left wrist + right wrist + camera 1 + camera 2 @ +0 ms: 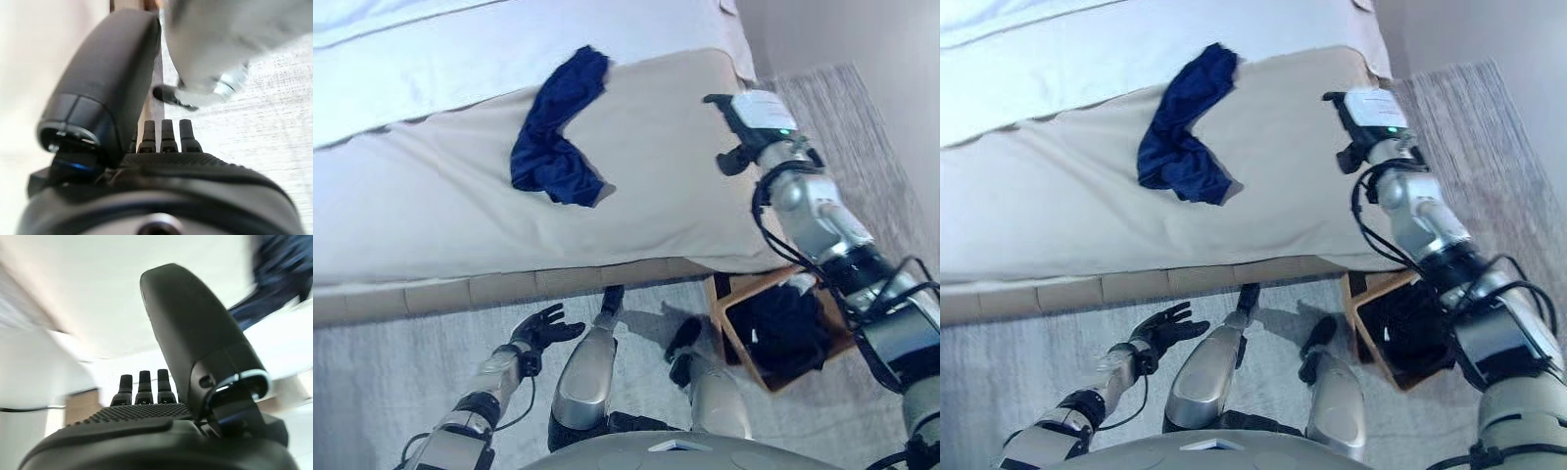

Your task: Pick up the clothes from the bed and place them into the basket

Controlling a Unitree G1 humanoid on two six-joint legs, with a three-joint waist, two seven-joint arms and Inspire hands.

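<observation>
The crumpled navy-blue cloth garment [555, 132] is lying diagonally on the beige bed [431, 206]; both hands, right [736, 122] and left [544, 328], are hanging released.

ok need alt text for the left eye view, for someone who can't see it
A crumpled dark blue garment lies on a beige bed, untouched. The robot's right hand reaches over the bed's right edge, above a wooden basket on the floor that already holds dark clothes. Its left hand hangs open, low over the grey carpet.
</observation>
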